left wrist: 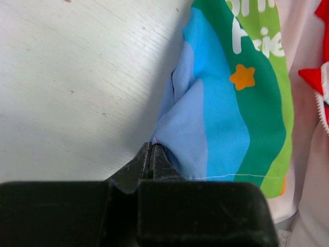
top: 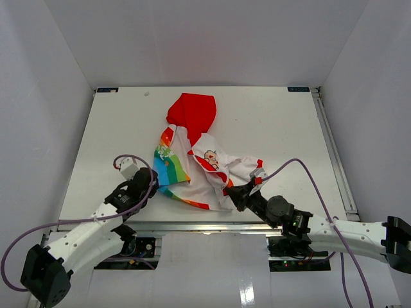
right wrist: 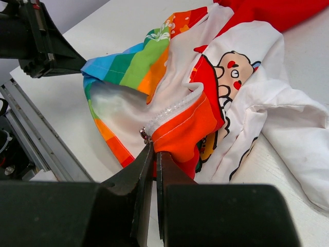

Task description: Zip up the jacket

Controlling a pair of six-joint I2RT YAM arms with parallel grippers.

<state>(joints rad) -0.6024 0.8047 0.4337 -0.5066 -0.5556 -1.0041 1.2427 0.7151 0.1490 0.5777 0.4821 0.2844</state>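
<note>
Grip: left gripper pinches jacket hem corner; right gripper clamps hem at zipper foot, teeth running toward hood.

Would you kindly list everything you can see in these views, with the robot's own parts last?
jacket: one, white with red hood and rainbow panels, crumpled mid-table, front open
zipper: one, pale teeth, unzipped, along the jacket's front edge
table: one, white, under the jacket
cables: two, purple, one along each arm
left gripper: one, black, shut on the jacket's blue hem corner
right gripper: one, black, shut on the jacket's orange hem by the zipper's lower end
</note>
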